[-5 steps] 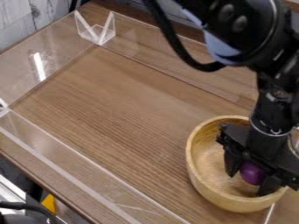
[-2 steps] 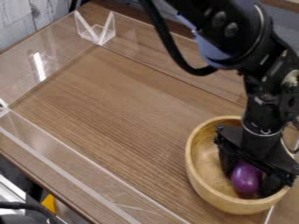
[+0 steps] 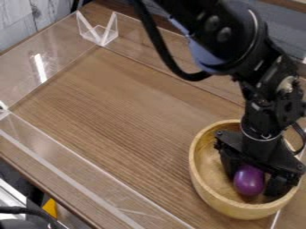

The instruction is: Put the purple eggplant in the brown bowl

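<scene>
The purple eggplant lies inside the brown bowl, toward its six o'clock, its long axis near twelve-to-six. The gripper stands with jaws wide over the bowl; the eggplant sits toward their seven o'clock, seemingly released.

Round wooden bowl at four o'clock: light tan; oblong glossy toy eggplant: deep purple; jointed robot arm: black, grey-blue patch.

Hand blocks the bowl's right side.
</scene>
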`<state>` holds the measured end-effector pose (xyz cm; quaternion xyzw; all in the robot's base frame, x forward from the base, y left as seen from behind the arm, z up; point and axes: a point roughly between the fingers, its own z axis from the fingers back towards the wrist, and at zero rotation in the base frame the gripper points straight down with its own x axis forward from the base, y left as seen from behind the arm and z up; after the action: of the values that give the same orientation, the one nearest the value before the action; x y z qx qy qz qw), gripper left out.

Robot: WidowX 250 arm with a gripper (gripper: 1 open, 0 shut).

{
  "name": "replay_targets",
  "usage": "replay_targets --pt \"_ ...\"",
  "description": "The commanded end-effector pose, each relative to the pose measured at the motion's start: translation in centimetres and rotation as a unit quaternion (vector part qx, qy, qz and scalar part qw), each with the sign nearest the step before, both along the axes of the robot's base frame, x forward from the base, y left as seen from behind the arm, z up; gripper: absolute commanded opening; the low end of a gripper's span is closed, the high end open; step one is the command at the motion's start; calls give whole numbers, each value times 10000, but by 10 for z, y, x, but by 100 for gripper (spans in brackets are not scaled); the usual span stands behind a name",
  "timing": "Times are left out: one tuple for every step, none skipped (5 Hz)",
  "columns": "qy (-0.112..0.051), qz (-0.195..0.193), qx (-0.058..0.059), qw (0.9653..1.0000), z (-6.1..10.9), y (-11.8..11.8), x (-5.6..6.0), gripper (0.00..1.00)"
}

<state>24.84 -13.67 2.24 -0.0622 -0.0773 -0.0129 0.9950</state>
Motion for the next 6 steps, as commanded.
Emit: replay_targets --pt "9 31 -4 10000 6 6 3 0" --pt "32 4 -41 10000 12 8 5 0" --pt "54 171 -81 9998 15 8 6 100" --pt "63 326 -89 9994 18 9 8 0" --pt "84 615 -124 9980 23 18 9 100" --pt "77 823 -133 9965 28 17 16 100"
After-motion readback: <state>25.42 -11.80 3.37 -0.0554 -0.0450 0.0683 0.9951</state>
